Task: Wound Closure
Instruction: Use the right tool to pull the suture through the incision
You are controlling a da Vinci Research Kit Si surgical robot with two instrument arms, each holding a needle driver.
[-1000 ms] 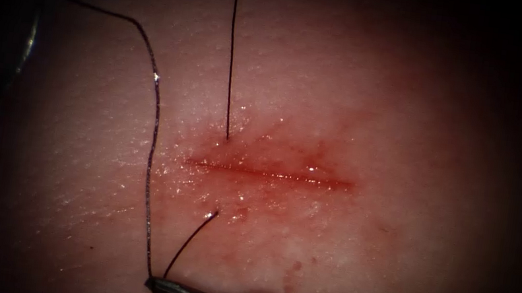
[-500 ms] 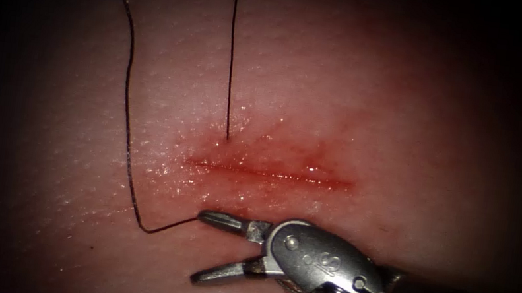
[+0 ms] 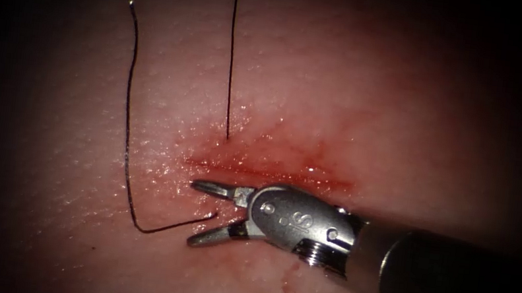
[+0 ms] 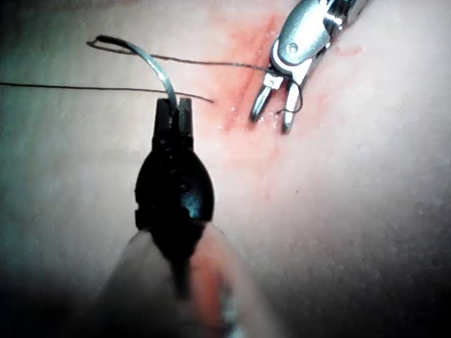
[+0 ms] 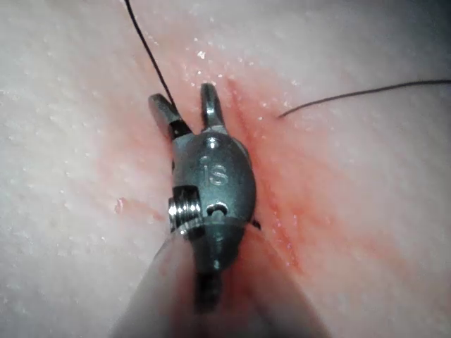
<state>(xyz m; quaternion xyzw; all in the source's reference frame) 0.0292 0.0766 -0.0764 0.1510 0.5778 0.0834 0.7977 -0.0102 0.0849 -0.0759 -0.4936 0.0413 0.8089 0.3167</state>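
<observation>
Thread (image 3: 127, 110) exits the tissue (image 3: 415, 85) between the right pincer's jaws, which stand apart, empty, below the cut (image 3: 271, 174). Left pincer (image 4: 174, 105) is clamped on the needle (image 4: 151, 63) near its end, clear of tissue.

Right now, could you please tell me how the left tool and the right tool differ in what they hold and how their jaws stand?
The left tool is shut on the needle, gripping one end of its curve, clear of the tissue; the right tool holds nothing, jaws open. The right tool sits at the cut near the thread. Both are needle drivers.
</observation>
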